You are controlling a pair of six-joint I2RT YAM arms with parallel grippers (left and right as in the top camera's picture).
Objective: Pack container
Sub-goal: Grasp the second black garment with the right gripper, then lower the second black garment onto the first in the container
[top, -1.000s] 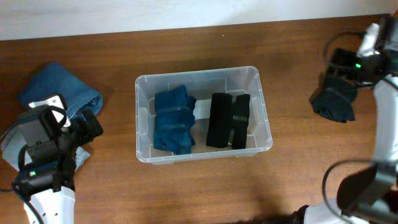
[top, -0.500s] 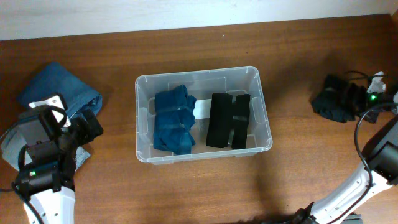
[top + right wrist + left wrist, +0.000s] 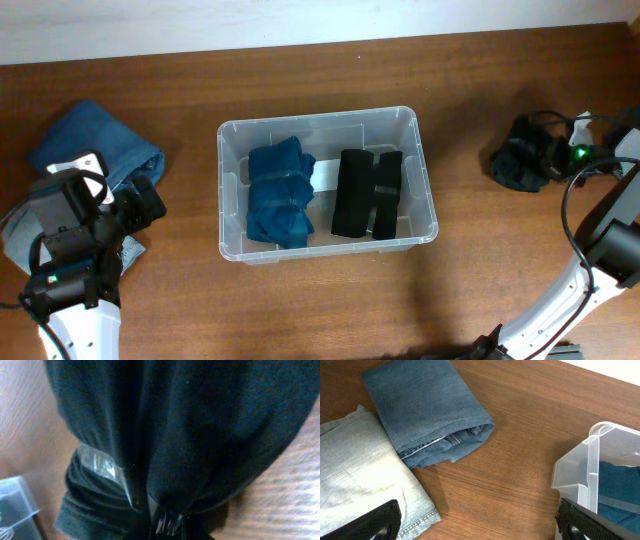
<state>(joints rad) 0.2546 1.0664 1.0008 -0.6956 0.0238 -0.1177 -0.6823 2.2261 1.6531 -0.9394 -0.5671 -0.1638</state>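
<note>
Container (image 3: 228, 180) centre of table (image 3: 480, 280); right gripper (image 3: 165, 521) pinches dark garment (image 3: 200, 425), well apart; left gripper (image 3: 477, 521) jaws spread.

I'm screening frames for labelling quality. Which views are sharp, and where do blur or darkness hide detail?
Overhead: evenly lit and sharp, and the container shows its clear walls plainly. Left wrist: crisp on the folded jeans and the grain of the table, its own fingers dark at the bottom corners. Right wrist: the dark garment fills the frame, too close, soft and underexposed.
</note>
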